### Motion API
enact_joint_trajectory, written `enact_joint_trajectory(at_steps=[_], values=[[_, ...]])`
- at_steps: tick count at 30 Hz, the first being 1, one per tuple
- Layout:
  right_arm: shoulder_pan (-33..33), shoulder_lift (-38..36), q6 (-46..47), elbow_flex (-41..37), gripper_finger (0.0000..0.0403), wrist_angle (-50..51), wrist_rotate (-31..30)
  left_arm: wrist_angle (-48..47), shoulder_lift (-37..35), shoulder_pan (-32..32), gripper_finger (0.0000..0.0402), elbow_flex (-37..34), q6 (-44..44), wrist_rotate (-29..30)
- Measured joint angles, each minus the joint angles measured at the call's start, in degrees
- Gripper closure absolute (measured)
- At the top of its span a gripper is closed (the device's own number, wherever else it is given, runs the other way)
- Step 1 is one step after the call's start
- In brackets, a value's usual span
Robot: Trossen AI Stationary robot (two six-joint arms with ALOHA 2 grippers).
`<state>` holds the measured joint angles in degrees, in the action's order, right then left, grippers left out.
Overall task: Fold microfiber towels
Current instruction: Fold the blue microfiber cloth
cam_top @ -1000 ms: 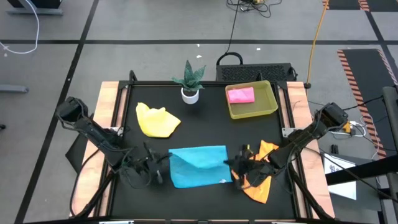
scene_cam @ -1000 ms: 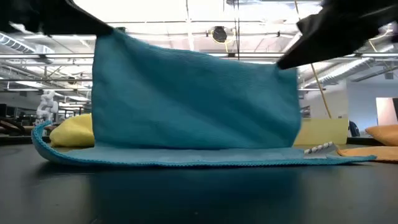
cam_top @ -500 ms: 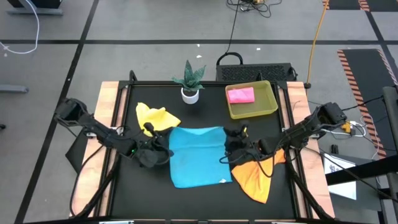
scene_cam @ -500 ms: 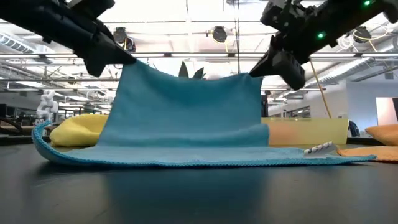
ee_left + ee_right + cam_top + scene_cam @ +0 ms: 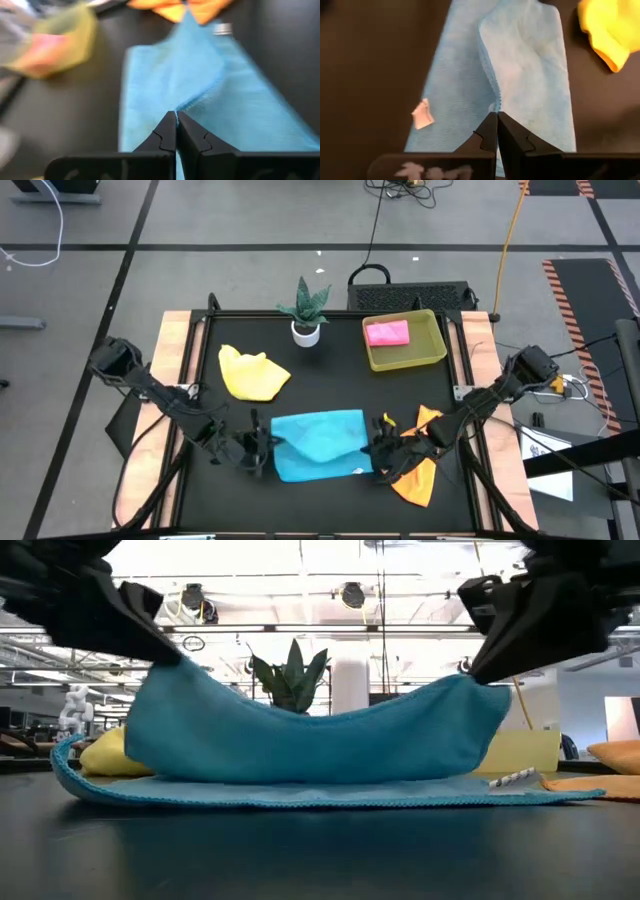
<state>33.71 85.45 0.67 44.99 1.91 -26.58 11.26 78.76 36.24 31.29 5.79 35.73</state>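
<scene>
The light blue towel (image 5: 318, 442) lies in the middle of the table near its front, with its lower layer (image 5: 300, 792) flat on the table. An upper layer (image 5: 310, 735) is raised by two corners and sags between them. My left gripper (image 5: 262, 448) is shut on the left corner and my right gripper (image 5: 378, 448) on the right corner. The yellow towel (image 5: 253, 373) lies crumpled at the far left. Part of the orange towel (image 5: 418, 478) lies under my right arm. The pink towel (image 5: 387, 333) lies folded in the tray (image 5: 432, 356). My left gripper pinches the left corner (image 5: 176, 107) of the blue towel's raised edge between its two fingers, slanting down from the table's left. The corner (image 5: 172, 668) is lifted clear; the cloth hangs slack from it to the table. My right gripper pinches the right corner (image 5: 495, 106) of the raised edge at its hem, slanting down from the table's right. That corner (image 5: 478, 682) is lifted clear. The edge sags slack between the two grippers.
A small potted plant (image 5: 303, 310) stands at the far middle, left of the yellow-green tray. A white tag (image 5: 358, 471) sticks out at the blue towel's near right corner. Bare black table lies in front of the towel and between it and the plant.
Both grippers carried the blue towel's held edge toward the far edge, then back toward the near edge and down. The raised layer, first tall and flat, now stands lower and sags in its middle. The bottom layer has stayed on the table.
</scene>
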Motion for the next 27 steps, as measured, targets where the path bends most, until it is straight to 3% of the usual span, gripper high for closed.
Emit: enact_joint_trajectory(at_steps=[7,15,21,27], values=[[2.7,0.0,-1.7,0.0,0.0403,0.2,-4.9,4.6,2.3,3.5,0.0395,0.0,1.2,-0.6],[4.5,1.2,5.3,0.0,0.0403,1.4,1.4,6.0,4.8,6.3,0.0394,0.0,2.9,-3.6],[4.7,3.5,5.9,0.0,0.0403,1.7,1.5,10.4,12.9,6.3,0.0397,0.0,5.1,-4.3],[4.7,3.4,5.8,0.0,0.0403,1.6,1.4,13.0,16.5,6.3,0.0384,0.0,5.4,-6.9]])
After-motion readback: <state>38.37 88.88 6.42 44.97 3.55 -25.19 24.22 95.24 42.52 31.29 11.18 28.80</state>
